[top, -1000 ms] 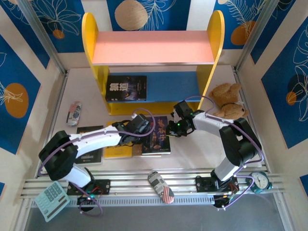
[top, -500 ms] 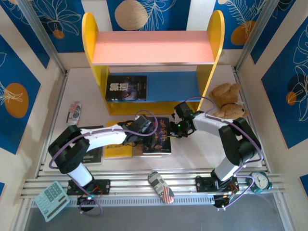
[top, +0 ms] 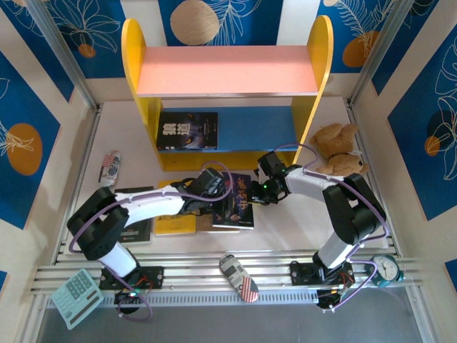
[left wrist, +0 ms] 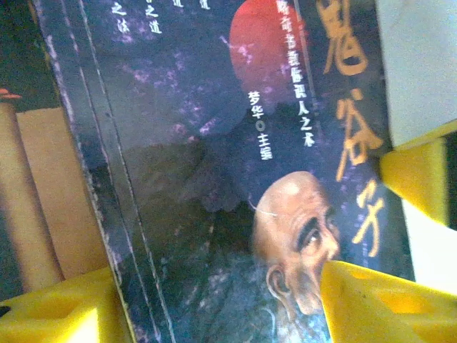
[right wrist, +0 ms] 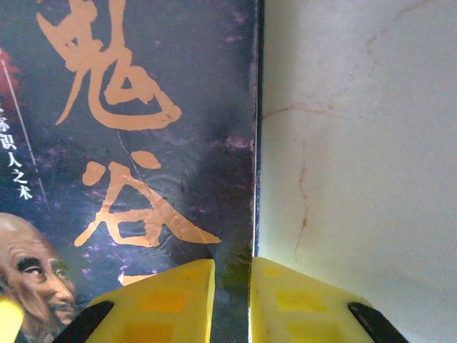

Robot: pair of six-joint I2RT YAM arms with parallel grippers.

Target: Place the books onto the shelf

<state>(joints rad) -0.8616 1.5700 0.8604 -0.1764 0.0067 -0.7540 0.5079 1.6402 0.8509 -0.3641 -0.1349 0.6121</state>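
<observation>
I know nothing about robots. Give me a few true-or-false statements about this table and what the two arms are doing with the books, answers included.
1. A black book lies on the blue lower board of the shelf. True.
2. The dark blue book with a man's face stands on the shelf. False: it lies flat on the table.
3. The left jaws stand wide apart over that book. True.
4. The plush toy sits left of the shelf. False: it sits right of it.
5. The right jaws gape wide, far from any book. False: they are nearly together on the dark blue book's edge.
</observation>
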